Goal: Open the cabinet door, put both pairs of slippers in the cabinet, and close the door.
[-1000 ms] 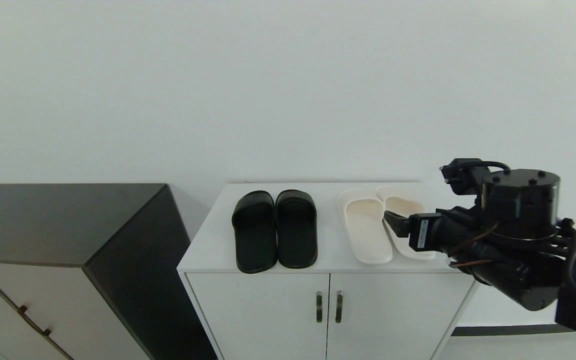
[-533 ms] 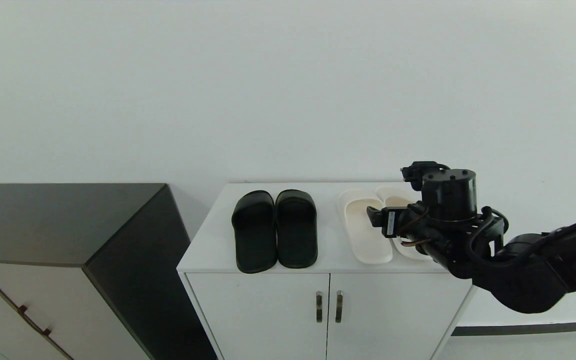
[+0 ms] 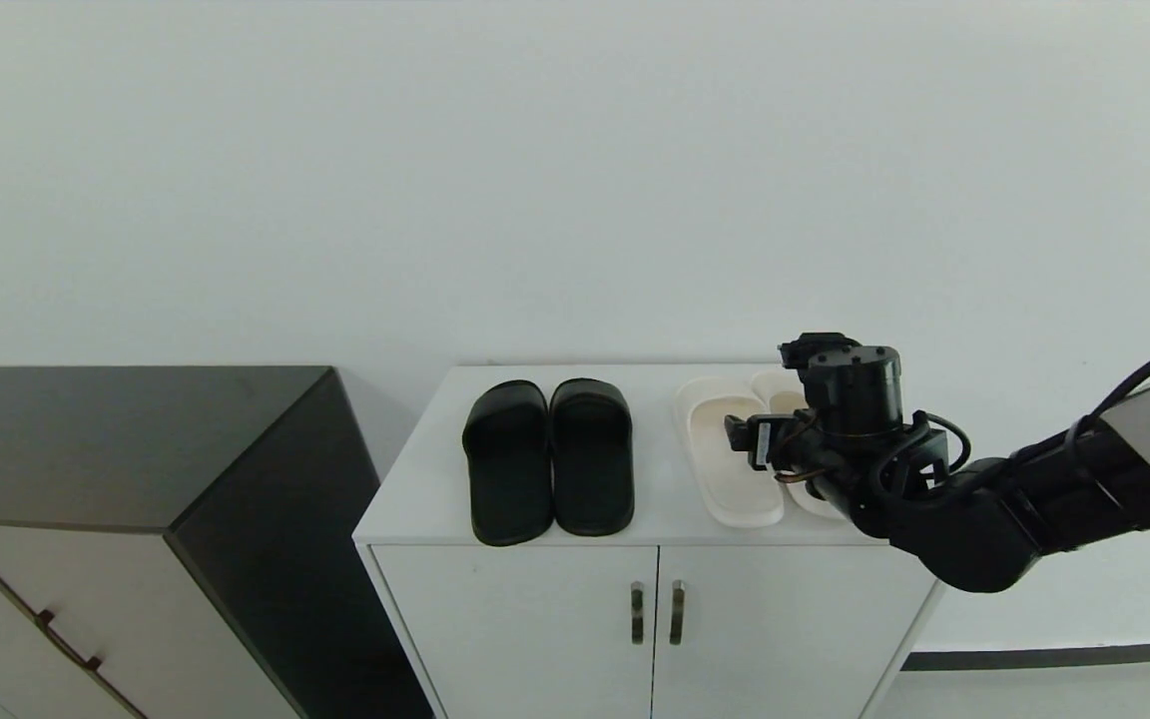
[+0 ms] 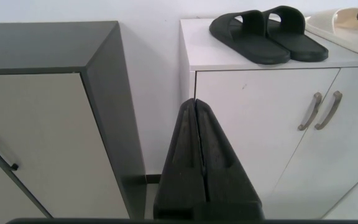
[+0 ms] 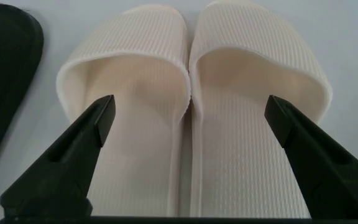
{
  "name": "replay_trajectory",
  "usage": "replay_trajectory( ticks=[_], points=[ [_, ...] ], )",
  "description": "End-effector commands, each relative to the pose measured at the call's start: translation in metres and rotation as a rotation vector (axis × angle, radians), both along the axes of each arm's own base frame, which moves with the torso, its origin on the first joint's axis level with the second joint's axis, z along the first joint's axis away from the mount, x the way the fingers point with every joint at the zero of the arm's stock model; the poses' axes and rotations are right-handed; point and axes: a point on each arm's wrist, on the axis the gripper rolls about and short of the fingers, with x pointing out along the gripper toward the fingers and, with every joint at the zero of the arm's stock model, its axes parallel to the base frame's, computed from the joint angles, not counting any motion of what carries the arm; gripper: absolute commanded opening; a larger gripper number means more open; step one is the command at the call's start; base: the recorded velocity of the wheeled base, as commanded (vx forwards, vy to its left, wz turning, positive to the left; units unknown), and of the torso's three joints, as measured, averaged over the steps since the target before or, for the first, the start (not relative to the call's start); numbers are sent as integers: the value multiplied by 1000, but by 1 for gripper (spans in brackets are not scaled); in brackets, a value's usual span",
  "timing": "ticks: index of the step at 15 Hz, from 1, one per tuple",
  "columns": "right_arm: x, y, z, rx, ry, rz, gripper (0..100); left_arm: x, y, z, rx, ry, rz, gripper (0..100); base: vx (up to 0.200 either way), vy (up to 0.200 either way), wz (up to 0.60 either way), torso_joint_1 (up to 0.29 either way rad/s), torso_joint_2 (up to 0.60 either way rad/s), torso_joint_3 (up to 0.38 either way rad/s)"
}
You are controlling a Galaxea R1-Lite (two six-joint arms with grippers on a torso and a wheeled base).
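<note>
Head view: the right claw [image 3: 740, 437] has pushed farther over the white slippers [image 3: 730, 464] atop the closed cabinet [image 3: 535, 619], with the black slippers [image 3: 548, 459] beside them.
Left wrist view: the left claw [image 4: 196, 124] is clenched and empty.
Right wrist view: the right claw is spread wide, flanking both white slippers and grasping nothing.

Our right arm [image 3: 994, 509] is stretched out ahead, right gripper [image 5: 190, 106] spread wide open; our left gripper [image 4: 196, 109] sits low, its fingers pressed tight together.
</note>
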Motion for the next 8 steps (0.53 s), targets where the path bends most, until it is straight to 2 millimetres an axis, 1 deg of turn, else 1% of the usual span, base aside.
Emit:
replay_trajectory(
  ticks=[1, 5, 7, 8],
  points=[
    [7, 1, -5, -1, 4, -5, 100, 0, 0, 0, 0, 1, 0, 0, 0, 0, 0, 0, 0, 0],
    [21, 9, -12, -26, -2, 1, 100, 0, 0, 0, 0, 1, 0, 0, 0, 0, 0, 0, 0, 0],
    [34, 12, -14, -32, -15, -4, 100, 0, 0, 0, 0, 1, 0, 0, 0, 0, 0, 0, 0, 0],
    [37, 11, -15, -32, -17, -9, 100, 0, 0, 0, 0, 1, 0, 0, 0, 0, 0, 0, 0, 0]
  ],
)
